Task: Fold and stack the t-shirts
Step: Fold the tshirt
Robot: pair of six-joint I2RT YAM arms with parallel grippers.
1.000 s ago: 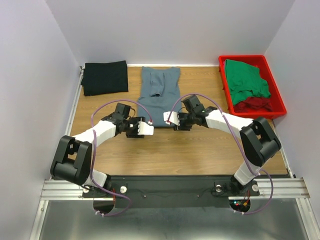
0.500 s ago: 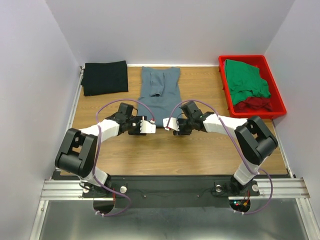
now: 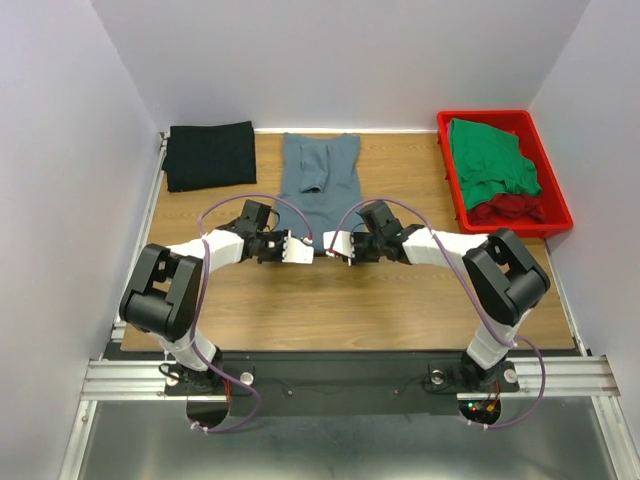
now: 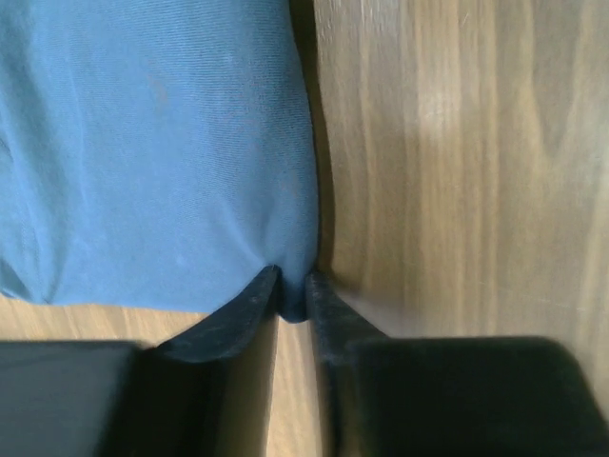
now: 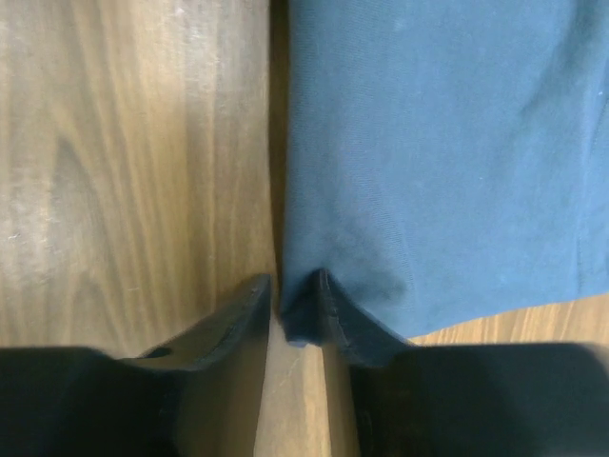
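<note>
A slate blue-grey t-shirt (image 3: 318,185) lies flat in the middle of the table, partly folded lengthwise. My left gripper (image 3: 307,252) is shut on its near hem corner (image 4: 293,303). Blue cloth is pinched between the black fingers (image 4: 238,314). My right gripper (image 3: 328,247) is shut on the other near corner (image 5: 300,319), with cloth bunched between its fingers (image 5: 352,328). The two grippers face each other, close together at the near hem. A folded black t-shirt (image 3: 210,155) lies at the far left. A green t-shirt (image 3: 490,160) and a dark red t-shirt (image 3: 510,208) sit in the tray.
A rigid red plastic tray (image 3: 553,190) stands at the far right of the wooden table (image 3: 330,300). Grey walls close in the left, right and back. The metal mounting rail (image 3: 330,378) carrying both arm bases runs along the near edge.
Both grippers have moved inward along the blue-grey t-shirt's near hem toward each other. Their jaws have closed onto the cloth. The shirts have not shifted.
</note>
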